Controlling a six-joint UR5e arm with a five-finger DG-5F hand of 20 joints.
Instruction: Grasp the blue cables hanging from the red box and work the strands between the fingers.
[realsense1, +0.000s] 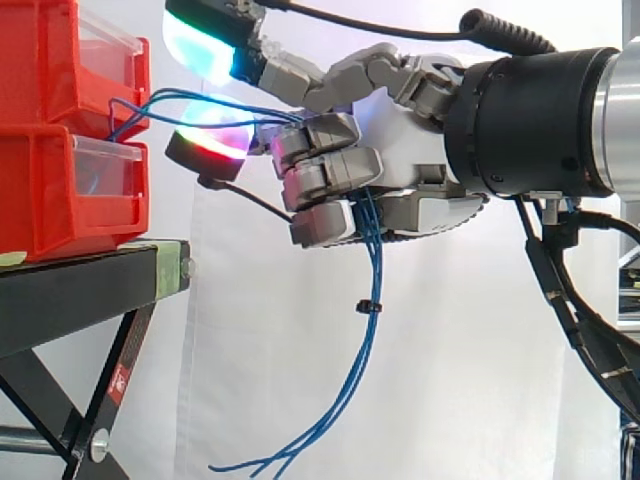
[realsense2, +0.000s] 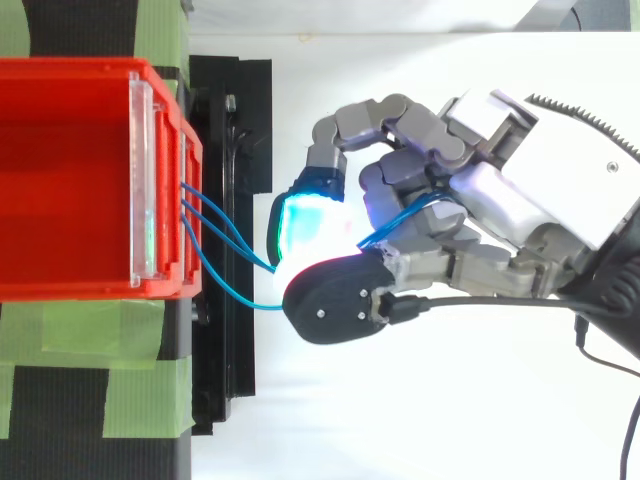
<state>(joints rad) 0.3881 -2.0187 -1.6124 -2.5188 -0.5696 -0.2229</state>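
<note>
Thin blue cables run from the front of the red bins rightward into my hand, then drop below it in a bundle bound by a small black tie and splay out near the bottom. In the top view the blue cables leave the red bin and pass under my glowing fingertips into my hand. Its fingers are curled round the strands, with the thumb pad glowing above.
The red bins are stacked on a black stand with green tape on its top. A white curtain hangs behind. Open space lies below my hand, right of the stand's legs.
</note>
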